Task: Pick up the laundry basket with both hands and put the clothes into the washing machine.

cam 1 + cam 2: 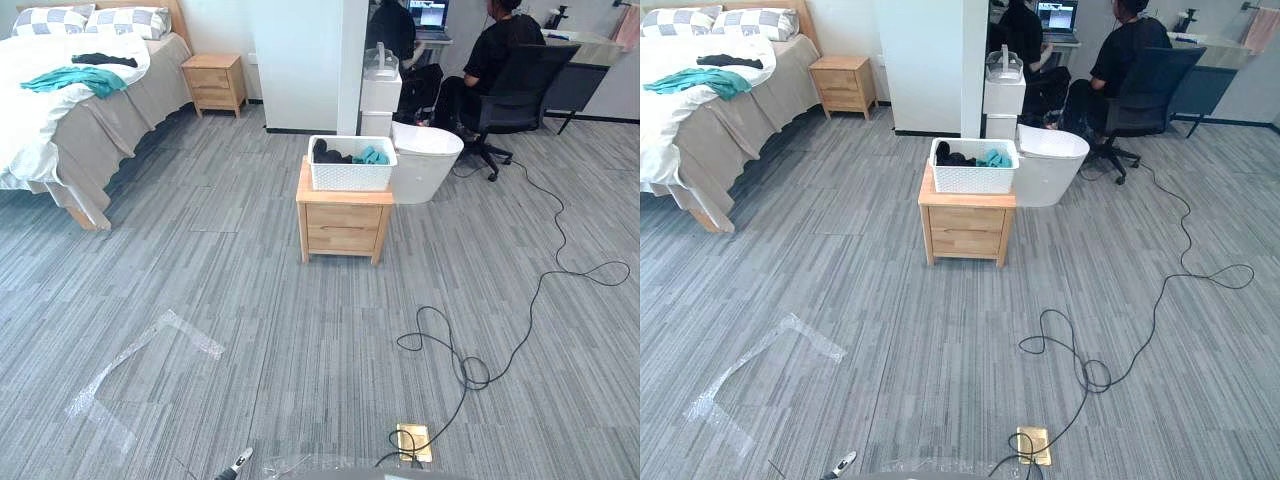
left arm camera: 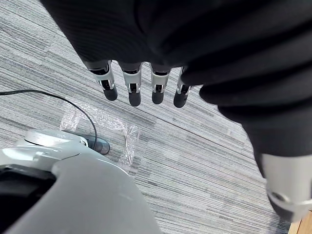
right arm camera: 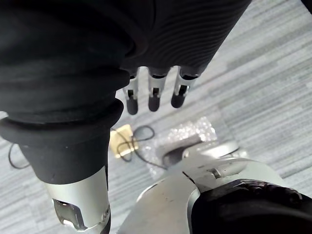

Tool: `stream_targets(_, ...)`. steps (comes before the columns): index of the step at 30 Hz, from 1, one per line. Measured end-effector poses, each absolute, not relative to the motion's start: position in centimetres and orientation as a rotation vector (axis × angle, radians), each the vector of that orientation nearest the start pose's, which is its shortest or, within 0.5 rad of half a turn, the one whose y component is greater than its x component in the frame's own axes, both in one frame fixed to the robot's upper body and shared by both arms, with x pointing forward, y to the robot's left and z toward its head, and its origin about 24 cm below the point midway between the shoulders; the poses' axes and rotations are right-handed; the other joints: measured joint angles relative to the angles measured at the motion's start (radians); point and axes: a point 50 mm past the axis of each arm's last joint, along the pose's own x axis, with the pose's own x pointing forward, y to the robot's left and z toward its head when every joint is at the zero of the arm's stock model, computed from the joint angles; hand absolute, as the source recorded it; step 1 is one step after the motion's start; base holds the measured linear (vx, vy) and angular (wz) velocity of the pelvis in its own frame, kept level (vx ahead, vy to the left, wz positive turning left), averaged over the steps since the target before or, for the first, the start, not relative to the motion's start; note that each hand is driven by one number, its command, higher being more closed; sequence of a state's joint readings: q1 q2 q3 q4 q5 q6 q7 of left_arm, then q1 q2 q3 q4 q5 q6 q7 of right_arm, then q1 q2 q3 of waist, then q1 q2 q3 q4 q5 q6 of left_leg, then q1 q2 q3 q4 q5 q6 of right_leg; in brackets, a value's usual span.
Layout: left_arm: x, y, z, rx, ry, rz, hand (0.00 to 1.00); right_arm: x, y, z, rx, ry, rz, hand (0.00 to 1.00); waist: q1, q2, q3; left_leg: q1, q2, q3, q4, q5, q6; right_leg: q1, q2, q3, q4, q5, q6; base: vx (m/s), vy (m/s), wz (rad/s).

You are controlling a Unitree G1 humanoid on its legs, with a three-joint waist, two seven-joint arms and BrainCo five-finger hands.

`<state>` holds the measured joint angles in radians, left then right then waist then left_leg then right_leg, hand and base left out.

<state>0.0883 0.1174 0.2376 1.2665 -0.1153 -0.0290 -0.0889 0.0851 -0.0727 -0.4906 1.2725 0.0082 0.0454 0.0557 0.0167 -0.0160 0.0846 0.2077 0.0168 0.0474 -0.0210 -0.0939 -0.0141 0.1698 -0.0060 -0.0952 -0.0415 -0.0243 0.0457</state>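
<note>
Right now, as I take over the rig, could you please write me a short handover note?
Left hand: open, fingers straight, above the carpet, holding nothing.
Right hand: open, also empty.
White laundry basket: sits on the wooden nightstand ahead, well beyond both hands, with dark and teal clothes inside.
Low white rounded toilet: just behind the nightstand, on its right.
Done: nothing yet; the basket is untouched.
Left: walk up, take the basket with both hands, put the clothes into the washing machine.
</note>
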Motion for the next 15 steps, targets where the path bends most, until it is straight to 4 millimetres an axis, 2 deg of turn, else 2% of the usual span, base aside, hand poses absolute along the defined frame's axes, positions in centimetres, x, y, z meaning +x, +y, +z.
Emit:
stream_targets(11,4.7,21.4,-17.3,-0.196,1.268,0.303,0.0,3.8,-21.0,-17.6,0.264,1.333,-0.395,0.0,0.001,-0.001,0.006,-0.024,0.001,0.033,-0.016,0.001,-0.001,-0.042,0.004,0.026,-0.011,0.007,-0.005,0.01,-0.013,-0.09)
stream_targets(14,4.7,21.3,-17.3,-0.197,1.27,0.299,0.0,4.6,-21.1,-17.5,0.254,1.316,-0.382,0.0,0.0,0.009,0.012,-0.032,0.0,0.05,-0.014,0.0,0.0,-0.1,-0.002,0.014,0.085,-0.022,0.027,0.01,0.008,-0.13)
stream_targets(15,4.9,21.2,-17.3,-0.194,1.266,0.293,0.0,4.8,-21.1,-17.4,0.259,1.31,-0.384,0.0,0.0,0.009,0.022,-0.035,-0.007,0.049,-0.012,-0.003,0.004,-0.14,-0.016,0.005,0.174,-0.06,0.044,-0.02,0.023,0.06)
